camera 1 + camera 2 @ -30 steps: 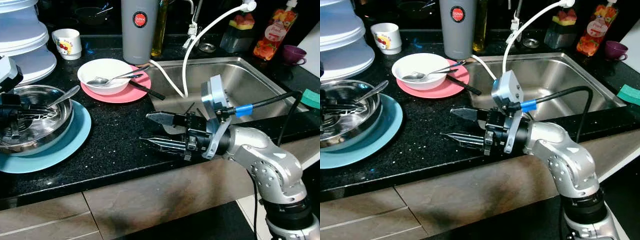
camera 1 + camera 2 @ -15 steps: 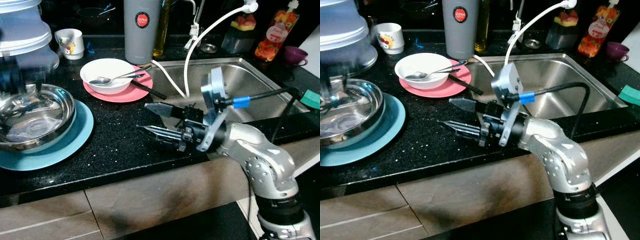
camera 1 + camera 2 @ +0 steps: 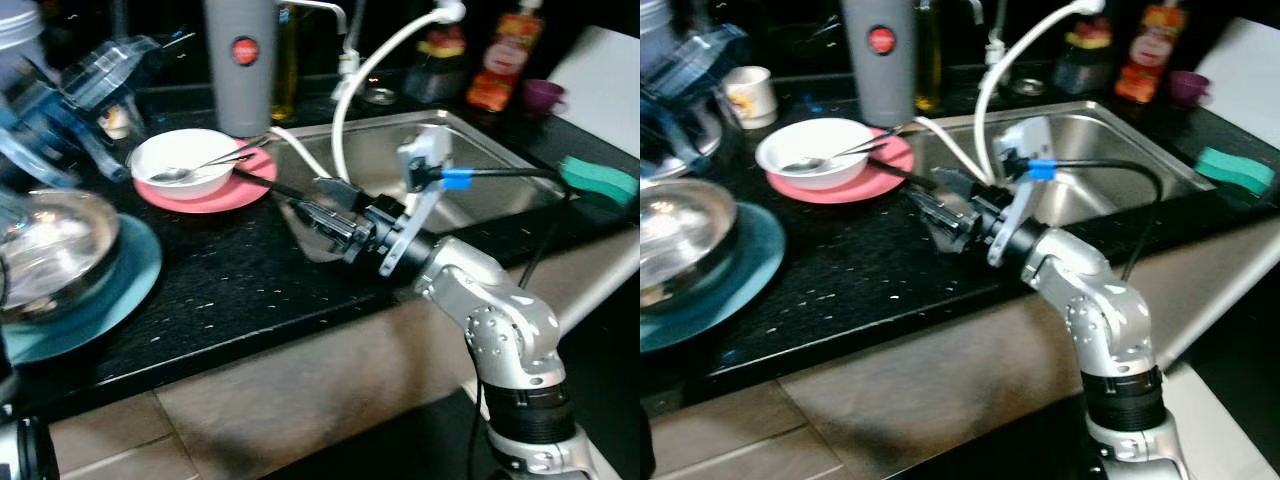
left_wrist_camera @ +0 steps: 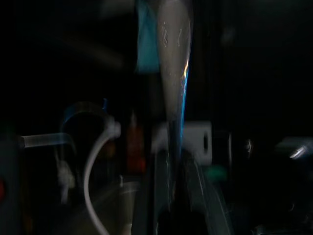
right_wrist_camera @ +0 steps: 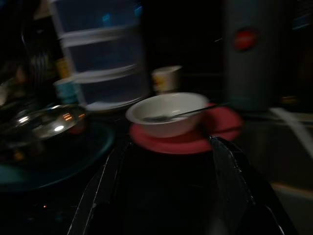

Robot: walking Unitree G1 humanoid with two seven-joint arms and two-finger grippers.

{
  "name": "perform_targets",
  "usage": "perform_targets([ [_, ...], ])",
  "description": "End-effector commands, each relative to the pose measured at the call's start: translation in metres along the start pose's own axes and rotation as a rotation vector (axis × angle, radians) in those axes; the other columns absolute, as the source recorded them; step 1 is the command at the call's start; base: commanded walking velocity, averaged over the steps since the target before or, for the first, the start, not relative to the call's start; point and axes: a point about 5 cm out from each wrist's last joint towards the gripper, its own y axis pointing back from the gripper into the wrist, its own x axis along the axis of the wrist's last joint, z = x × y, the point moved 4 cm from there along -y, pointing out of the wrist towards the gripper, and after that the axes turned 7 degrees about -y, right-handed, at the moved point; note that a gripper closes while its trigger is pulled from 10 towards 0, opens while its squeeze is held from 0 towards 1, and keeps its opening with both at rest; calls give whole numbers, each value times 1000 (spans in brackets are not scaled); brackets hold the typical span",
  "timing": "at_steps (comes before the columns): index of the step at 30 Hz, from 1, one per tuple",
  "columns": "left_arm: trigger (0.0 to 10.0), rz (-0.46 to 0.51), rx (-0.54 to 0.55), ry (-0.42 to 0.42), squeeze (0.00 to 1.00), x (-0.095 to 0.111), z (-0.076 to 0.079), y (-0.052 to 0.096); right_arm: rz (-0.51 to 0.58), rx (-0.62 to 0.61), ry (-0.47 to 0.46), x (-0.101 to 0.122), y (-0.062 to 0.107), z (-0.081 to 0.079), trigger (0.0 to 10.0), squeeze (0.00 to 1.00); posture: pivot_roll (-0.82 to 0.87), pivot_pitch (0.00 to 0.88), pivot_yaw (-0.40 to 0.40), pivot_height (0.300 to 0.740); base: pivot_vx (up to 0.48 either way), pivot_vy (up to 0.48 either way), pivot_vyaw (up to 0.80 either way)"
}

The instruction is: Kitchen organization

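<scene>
A white bowl (image 3: 183, 163) with a spoon in it sits on a pink plate (image 3: 222, 193). A dark utensil (image 3: 268, 184) lies over that plate's rim. My right gripper (image 3: 318, 203) is open above the black counter by the sink's left edge. It points at the pink plate, and the bowl (image 5: 168, 112) lies ahead between its fingers (image 5: 105, 181). At the left, a steel bowl (image 3: 50, 250) rests on a blue plate (image 3: 115, 285). My left arm is a blur at the far left. My left gripper (image 4: 176, 166) is shut on a silver fork (image 4: 173, 63).
A steel sink (image 3: 500, 160) lies right of the gripper, with a white hose (image 3: 345, 100) arching into it. A grey flask (image 3: 238, 60), a mug (image 3: 748, 95), bottles (image 3: 505, 60) and a purple cup (image 3: 545, 93) line the back. A green sponge (image 3: 600, 180) sits far right.
The camera has swung, shifting the scene. My left gripper has lifted out of the steel bowl with the fork. My right gripper has moved forward toward the pink plate.
</scene>
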Motion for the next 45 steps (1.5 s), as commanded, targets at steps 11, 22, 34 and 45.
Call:
perform_targets([
  [11,10000,-138,176,-14,0,-29,24,-11,63,-206,33,3,-2,34,10000,0,153,0,-36,740,0,0,-433],
  [22,10000,-329,238,-211,0,-88,29,-58,61,-355,96,2,1,58,10000,0,135,0,-22,740,0,0,0],
  [34,10000,-396,249,-277,0,-118,22,-82,74,-480,146,9,9,80,10000,0,118,0,-5,740,0,0,-600],
  [45,10000,-503,281,-324,0,-151,-7,-85,54,-548,234,9,18,91,10000,0,84,0,9,740,0,0,0],
])
